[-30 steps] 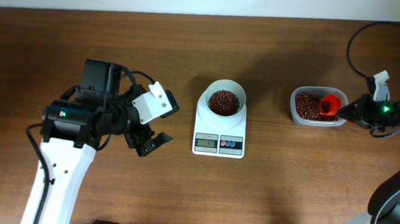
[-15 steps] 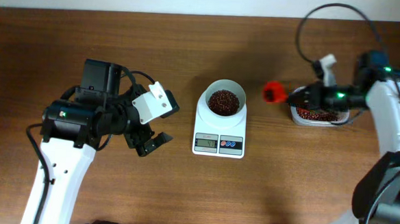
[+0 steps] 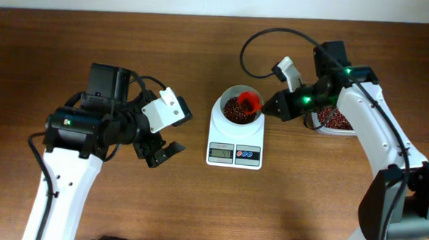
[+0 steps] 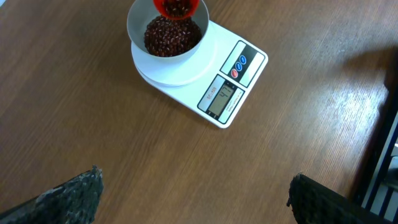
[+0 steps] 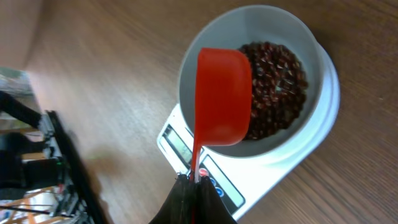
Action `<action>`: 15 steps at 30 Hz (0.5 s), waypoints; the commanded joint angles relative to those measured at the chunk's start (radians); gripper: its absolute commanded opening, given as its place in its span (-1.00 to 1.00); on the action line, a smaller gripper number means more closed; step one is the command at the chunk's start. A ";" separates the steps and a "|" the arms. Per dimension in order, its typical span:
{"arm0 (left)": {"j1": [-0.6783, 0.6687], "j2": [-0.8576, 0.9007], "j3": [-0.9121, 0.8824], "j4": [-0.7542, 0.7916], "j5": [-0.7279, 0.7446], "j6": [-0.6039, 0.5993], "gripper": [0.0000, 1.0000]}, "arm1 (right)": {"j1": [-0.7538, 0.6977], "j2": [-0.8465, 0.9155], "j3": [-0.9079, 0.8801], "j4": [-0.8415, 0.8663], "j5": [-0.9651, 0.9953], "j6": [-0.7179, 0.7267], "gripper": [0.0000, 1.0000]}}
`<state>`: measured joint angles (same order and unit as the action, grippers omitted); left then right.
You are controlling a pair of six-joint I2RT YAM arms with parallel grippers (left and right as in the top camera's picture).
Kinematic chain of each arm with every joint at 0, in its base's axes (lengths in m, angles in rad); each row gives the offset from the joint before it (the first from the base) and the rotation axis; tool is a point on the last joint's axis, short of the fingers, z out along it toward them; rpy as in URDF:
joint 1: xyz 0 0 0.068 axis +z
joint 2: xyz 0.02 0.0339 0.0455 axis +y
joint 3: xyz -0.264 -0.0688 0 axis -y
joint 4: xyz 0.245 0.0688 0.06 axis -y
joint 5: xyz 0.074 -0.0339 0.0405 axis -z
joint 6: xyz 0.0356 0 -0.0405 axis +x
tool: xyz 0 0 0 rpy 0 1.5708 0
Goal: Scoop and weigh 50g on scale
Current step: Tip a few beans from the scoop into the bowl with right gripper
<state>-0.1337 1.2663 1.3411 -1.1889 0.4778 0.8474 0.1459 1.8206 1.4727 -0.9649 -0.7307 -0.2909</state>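
Right gripper (image 5: 193, 185) is clamped shut on the thin handle of a red scoop (image 5: 222, 99), which hangs over the near rim of the white bowl (image 5: 186, 81). From this wrist camera only the scoop's smooth red shell shows. The left wrist view catches its mouth at the top edge, with red beans (image 4: 177, 6) inside. That same view shows the scale (image 4: 205, 56) at a slant, with its grey display and red and blue buttons, though the digits are too small to read.

Overhead, the scale (image 3: 234, 136) sits at the middle of the table, and the bowl (image 3: 224, 98) on its platform is part full of beans. The scoop (image 3: 250, 103) overlaps the bowl's right side. Left gripper (image 3: 164, 154) hovers well to the left of the scale, jaws spread wide with nothing between them; its dark fingers (image 4: 68, 196) frame the bottom corners of its own view.

Behind the right arm a clear tub of beans (image 3: 339, 121) is partly hidden. A black cable (image 3: 255, 41) loops above the bowl.

Everything rests on a dark wood-grain table (image 3: 306, 198), with a pale strip of wall (image 3: 206, 2) beyond its far edge.
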 commanded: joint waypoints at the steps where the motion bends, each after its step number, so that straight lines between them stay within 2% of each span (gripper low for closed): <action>1: -0.001 -0.003 0.003 -0.001 0.003 -0.006 0.97 | 0.014 0.003 0.069 0.001 0.089 -0.005 -0.92; 4: -0.001 -0.003 0.003 -0.001 0.003 -0.006 0.98 | 0.042 0.003 0.078 -0.002 0.113 -0.027 -0.92; 7: -0.001 -0.003 0.003 -0.001 0.003 -0.006 0.98 | 0.077 0.003 0.078 -0.006 0.256 -0.057 -0.92; 8: -0.001 -0.003 0.003 -0.001 0.003 -0.006 0.98 | 0.083 0.003 0.079 -0.011 0.245 -0.057 -0.92; 10: -0.001 -0.003 0.003 -0.001 0.003 -0.006 0.98 | 0.085 -0.007 0.089 -0.015 0.076 -0.100 -0.92; 11: -0.001 -0.003 0.003 -0.001 0.003 -0.006 0.98 | 0.085 -0.008 0.089 -0.004 0.077 -0.101 -0.92; 13: -0.001 -0.003 0.003 -0.001 0.003 -0.006 0.98 | 0.090 -0.008 0.088 0.002 0.260 -0.041 -0.92; 15: -0.001 -0.003 0.003 -0.001 0.003 -0.006 0.98 | 0.092 -0.008 0.089 0.001 0.260 -0.042 -0.92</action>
<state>-0.1337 1.2663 1.3411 -1.1889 0.4778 0.8478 0.2295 1.8206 1.5352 -0.9642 -0.5148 -0.3428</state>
